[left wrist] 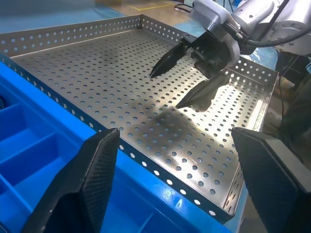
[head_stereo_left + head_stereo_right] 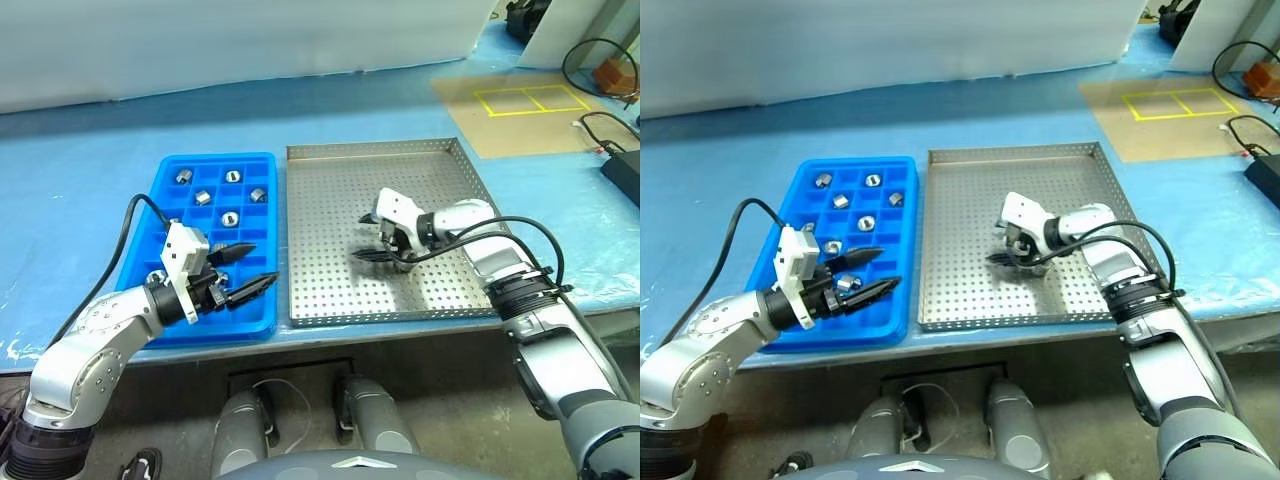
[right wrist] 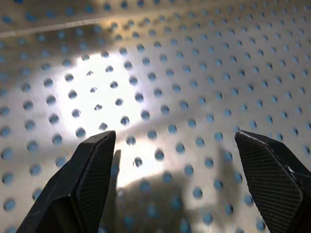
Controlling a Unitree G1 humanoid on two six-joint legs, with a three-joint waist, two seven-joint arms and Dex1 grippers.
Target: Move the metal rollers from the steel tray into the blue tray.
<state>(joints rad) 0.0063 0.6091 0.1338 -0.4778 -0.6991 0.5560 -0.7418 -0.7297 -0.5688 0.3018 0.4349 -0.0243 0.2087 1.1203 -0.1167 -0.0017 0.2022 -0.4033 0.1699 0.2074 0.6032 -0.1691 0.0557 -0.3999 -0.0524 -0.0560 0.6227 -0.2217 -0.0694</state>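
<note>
Right gripper (image 2: 378, 238), two black fingers on a white-and-silver wrist: jaws spread wide, nothing between them, tips angled down over the bare perforated floor near the middle of the large square silver-grey steel tray (image 2: 320, 290); in its own wrist view you see only punched holes between the pads. Left gripper (image 2: 248, 270), same pattern: also spread wide and empty, pointing across the near right part of the bright blue plastic compartment tray (image 2: 165, 170), which sits just beside the steel tray on its left. Small shiny silver metal rollers (image 2: 232, 176): several, all lying singly in compartments of the blue tray, mostly in its far half, one or two near the left gripper's wrist. No roller can be made out on the steel tray floor, though the patch directly under the right gripper is hidden from the head camera. Judgement: the transfer looks finished or nearly so. Before you commit either hand to another grasp, sweep the right wrist view slowly over the steel floor and into its corners; glare patches could pass for a part. Keep the left fingers clear of the filled compartments so you do not knock a seated roller out.
</note>
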